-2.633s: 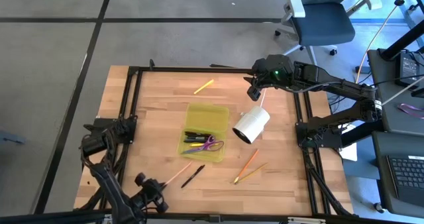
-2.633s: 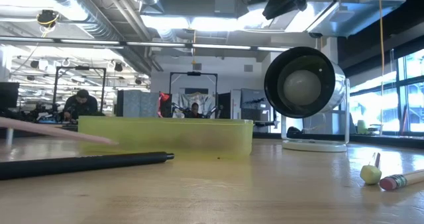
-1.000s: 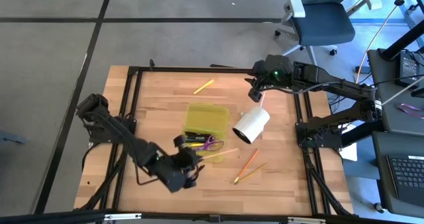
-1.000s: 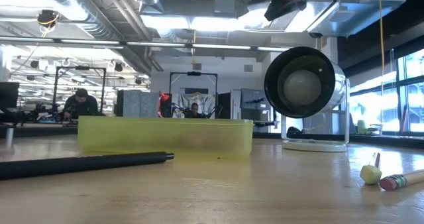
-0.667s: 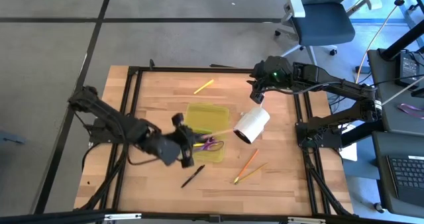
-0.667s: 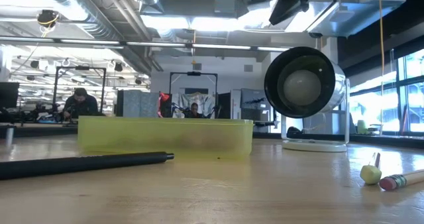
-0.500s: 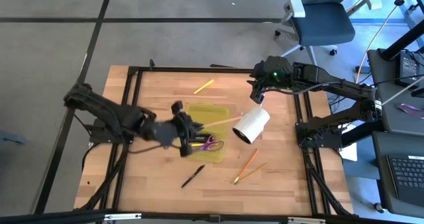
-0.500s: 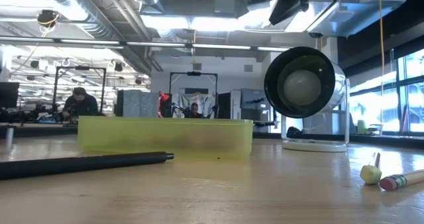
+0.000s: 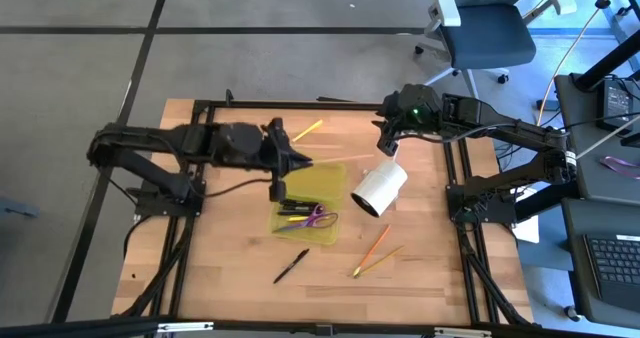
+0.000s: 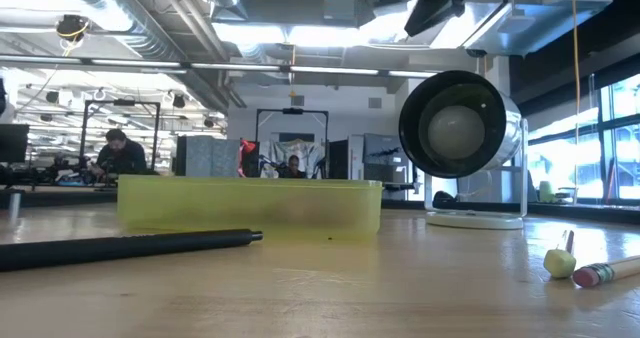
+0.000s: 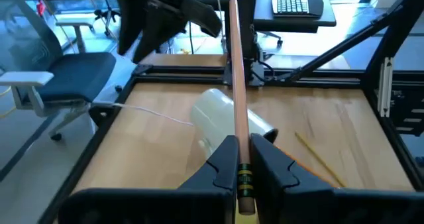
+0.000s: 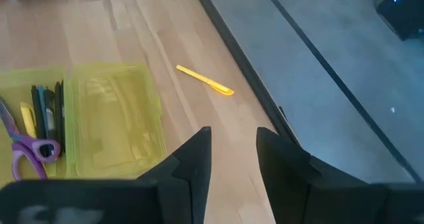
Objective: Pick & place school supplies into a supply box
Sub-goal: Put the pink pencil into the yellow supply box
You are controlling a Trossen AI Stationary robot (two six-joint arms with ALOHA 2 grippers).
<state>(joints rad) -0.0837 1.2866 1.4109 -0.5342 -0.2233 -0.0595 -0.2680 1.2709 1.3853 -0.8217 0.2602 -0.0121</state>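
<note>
My left gripper [image 9: 293, 163] hovers over the far edge of the yellow-green supply box [image 9: 322, 178] and is shut on a light wooden pencil [image 9: 327, 160]. The box [image 10: 250, 206] rests flat on the table and holds black pens, a yellow marker and the purple-handled scissors [image 9: 318, 216]. A black pen [image 9: 291, 266] lies near the table's near edge. An orange pencil [image 9: 375, 243] and a yellow one [image 9: 380, 261] lie to its right. A yellow pen [image 9: 308, 130] lies beyond the box. My right gripper [image 9: 388, 141] waits, open, high over the table's far right part. My left gripper pinches the pencil between its two fingers near the eraser end, just ahead of the metal ferrule [image 11: 244, 176]. The pencil runs along the fingers and sticks out forward [image 11: 235, 65], about level, pointing toward the table's right. It is lifted clear of table and box.
A white cylinder [image 9: 380, 188] on a thin cord lies right of the box, below my right gripper; in the low view its round open end faces the camera. Black frame rails edge the table. Bare wood shows left of the box. A person sits far off in the room.
My left gripper, shut on the pencil throughout, has risen from near the table's near edge, swung toward the far edge over the box, and turned until the pencil points toward the table's right. The black pen stays on the table.
</note>
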